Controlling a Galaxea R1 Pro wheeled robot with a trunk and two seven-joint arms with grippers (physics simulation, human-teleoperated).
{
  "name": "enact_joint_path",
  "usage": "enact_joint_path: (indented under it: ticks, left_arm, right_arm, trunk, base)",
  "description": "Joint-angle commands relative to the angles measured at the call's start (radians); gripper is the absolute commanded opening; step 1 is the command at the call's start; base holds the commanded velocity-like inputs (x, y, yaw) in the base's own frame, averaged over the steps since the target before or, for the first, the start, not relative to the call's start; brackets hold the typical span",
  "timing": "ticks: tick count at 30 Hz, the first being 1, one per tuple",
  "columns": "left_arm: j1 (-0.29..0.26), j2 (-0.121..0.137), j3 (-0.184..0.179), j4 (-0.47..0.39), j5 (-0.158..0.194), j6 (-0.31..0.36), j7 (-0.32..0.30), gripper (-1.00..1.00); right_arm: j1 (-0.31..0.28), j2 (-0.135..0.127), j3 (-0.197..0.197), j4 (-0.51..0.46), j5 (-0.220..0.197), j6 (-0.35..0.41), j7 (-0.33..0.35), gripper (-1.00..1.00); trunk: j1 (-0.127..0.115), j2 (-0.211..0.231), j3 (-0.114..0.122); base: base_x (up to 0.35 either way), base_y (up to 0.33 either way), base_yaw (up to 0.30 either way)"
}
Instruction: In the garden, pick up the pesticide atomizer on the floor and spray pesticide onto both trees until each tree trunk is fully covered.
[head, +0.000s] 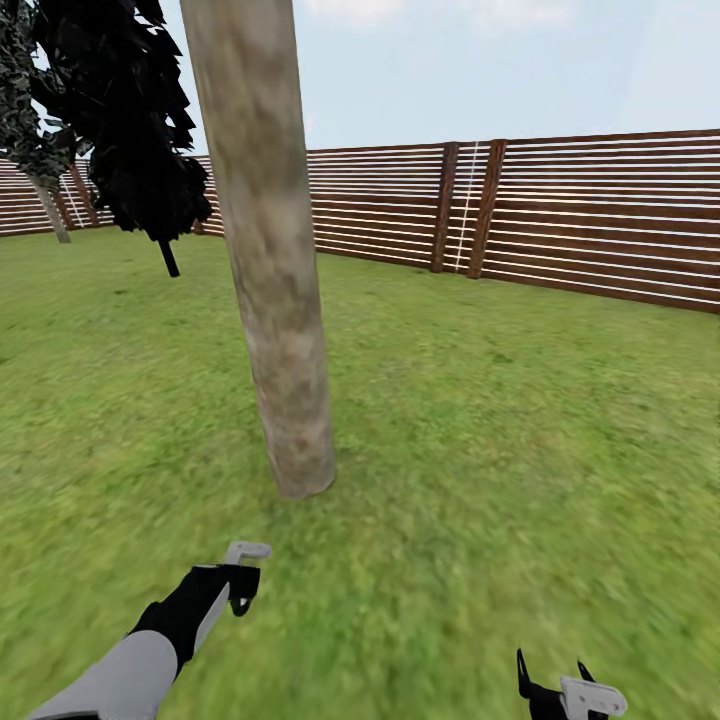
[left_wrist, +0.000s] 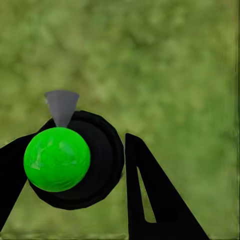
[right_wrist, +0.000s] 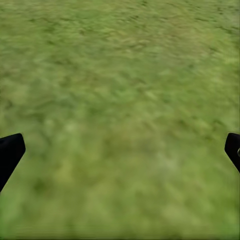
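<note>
Lawn (head: 520, 440) ran out to a slatted wooden fence (head: 600, 215) from 10 through 3 o'clock, pale sky above. Nearest tree trunk (head: 275, 270) stood left of centre at 11 o'clock, leaning a little, bark pale and mottled, no spray specks visible on it. A second tree (head: 40, 140) showed far off at 10 o'clock against the fence, with dark jagged foliage (head: 130, 120) hanging between the two.

Left gripper (head: 243, 578) was low at 7 o'clock, near the trunk's foot. In the left wrist view it was clamped on the atomizer (left_wrist: 75, 160): black round body, bright green ball on top, grey cone nozzle (left_wrist: 62, 106) pointing away from the camera, grass behind. One finger (left_wrist: 150, 200) pressed the body's side; the other sat against the far side. So the sprayer was off the ground and in hand.

Right gripper (head: 562, 690) sat at 5 o'clock, fingers spread wide over bare grass, nothing between them.

Judgement: the pickup was done and spraying this trunk was the step in hand. To do it well, the nozzle probably needed lifting from the grass to face the bark, then sweeping base to upper trunk and round the sides. Risk: mist drifting past the trunk.

Containers: the atomizer alone; its contents could not be seen.
</note>
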Motion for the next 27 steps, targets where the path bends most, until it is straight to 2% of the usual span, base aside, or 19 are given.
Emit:
enact_joint_path:
  ticks: [1,2,3,5,7,9,11,15,19,22,24,27]
  left_arm:
    - [0.000,0.000,0.000,-0.007,-0.002,0.027,0.000,-1.00]
    - [-0.002,0.004,0.001,-0.014,-0.002,0.071,0.001,-1.00]
    - [-0.003,0.006,0.001,-0.016,-0.002,0.087,0.003,-1.00]
    - [-0.037,0.006,0.001,-0.013,-0.002,0.137,0.041,-1.00]
    - [-0.063,-0.006,0.004,-0.013,0.003,0.165,0.150,-1.00]
    - [-0.076,-0.029,0.004,-0.017,0.014,0.170,0.214,-1.00]
    - [-0.085,-0.044,0.003,-0.019,0.022,0.172,0.232,-1.00]
    - [-0.089,-0.052,0.002,-0.020,0.026,0.167,0.210,-1.00]
    - [-0.089,-0.051,-0.002,-0.022,0.025,0.162,0.087,-1.00]
    - [-0.088,-0.047,-0.006,-0.038,0.023,0.159,0.066,-1.00]
    - [-0.081,-0.041,-0.007,-0.094,0.022,0.163,0.061,-1.00]
    - [-0.082,-0.039,-0.007,-0.131,0.021,0.168,0.060,-1.00]
  right_arm:
    - [0.000,0.000,0.000,0.001,0.000,0.000,0.001,1.00]
    - [0.000,0.000,0.001,0.002,0.001,0.000,0.001,1.00]
    - [0.000,0.000,0.001,0.002,0.001,0.000,0.001,1.00]
    - [0.000,0.000,0.000,0.003,0.002,0.000,0.001,1.00]
    - [0.000,0.000,0.000,0.003,0.002,0.000,0.000,1.00]
    - [0.000,0.000,0.000,0.004,0.002,0.000,0.000,1.00]
    - [0.000,0.000,0.000,0.010,0.003,0.000,0.000,1.00]
    - [0.000,0.000,0.000,0.026,0.004,-0.003,0.000,1.00]
    - [0.000,0.000,0.000,0.027,0.004,-0.003,0.000,1.00]
    - [0.000,0.000,0.000,0.027,0.004,-0.002,0.000,1.00]
    - [0.000,0.000,0.000,0.027,0.004,-0.002,0.000,1.00]
    - [0.000,0.000,0.000,0.027,0.003,-0.003,0.000,1.00]
  trunk:
    - [0.000,0.000,0.000]
    - [0.000,0.000,0.000]
    - [0.000,0.000,0.000]
    - [0.000,0.000,0.000]
    - [0.000,0.000,0.000]
    - [0.000,0.000,0.000]
    - [0.000,0.000,0.000]
    - [0.000,0.000,0.000]
    - [0.000,0.000,0.000]
    - [0.000,0.000,0.000]
    - [0.000,0.000,0.000]
    - [0.004,-0.007,-0.003]
  base:
    - [0.008,0.000,-0.003]
    - [0.003,0.000,-0.001]
    - [0.002,0.000,-0.001]
    - [0.001,0.000,0.000]
    - [0.000,0.000,0.000]
    - [0.000,0.000,0.000]
    - [0.000,0.000,0.000]
    - [0.000,0.000,0.000]
    - [0.000,0.000,-0.137]
    - [0.000,0.000,-0.251]
    - [0.000,0.000,-0.172]
    - [0.000,0.000,-0.030]
